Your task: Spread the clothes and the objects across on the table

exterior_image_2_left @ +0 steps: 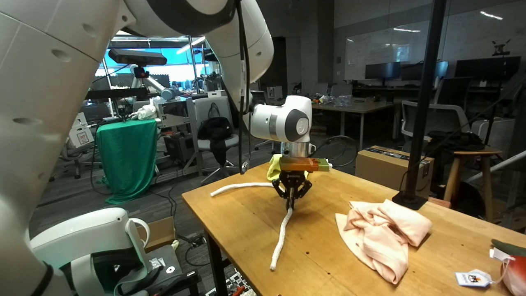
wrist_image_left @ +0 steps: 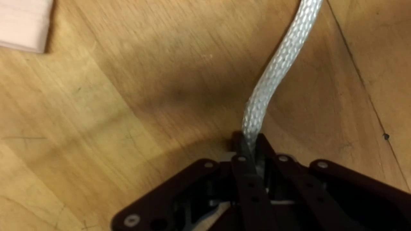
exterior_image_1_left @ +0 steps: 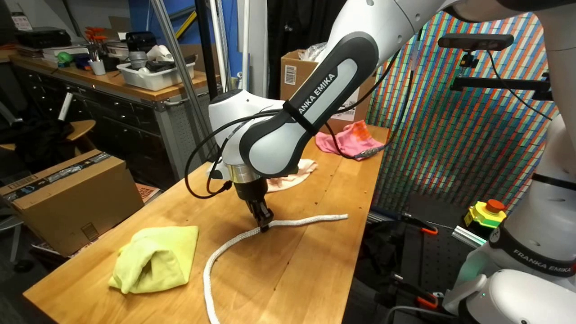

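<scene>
A white braided rope point(exterior_image_1_left: 310, 220) lies curved across the wooden table; it also shows in an exterior view point(exterior_image_2_left: 282, 238) and the wrist view point(wrist_image_left: 279, 67). My gripper point(exterior_image_1_left: 264, 226) is closed around its middle at table height, with rope between the fingertips point(wrist_image_left: 250, 139). A yellow-green cloth point(exterior_image_1_left: 175, 265) lies bunched on the table, partly hidden behind the gripper in an exterior view point(exterior_image_2_left: 273, 166). A peach cloth point(exterior_image_2_left: 378, 234) lies crumpled; its corner shows in the wrist view point(wrist_image_left: 22, 25). A pink cloth point(exterior_image_1_left: 346, 139) lies at the table's far end.
A red-and-pink thing point(exterior_image_2_left: 515, 275) with a paper tag point(exterior_image_2_left: 472, 278) sits at the view's right edge. A black pole point(exterior_image_2_left: 423, 102) stands at the table's side. A cardboard box point(exterior_image_1_left: 310, 81) stands behind the pink cloth. Another box point(exterior_image_1_left: 76, 202) is beside the table.
</scene>
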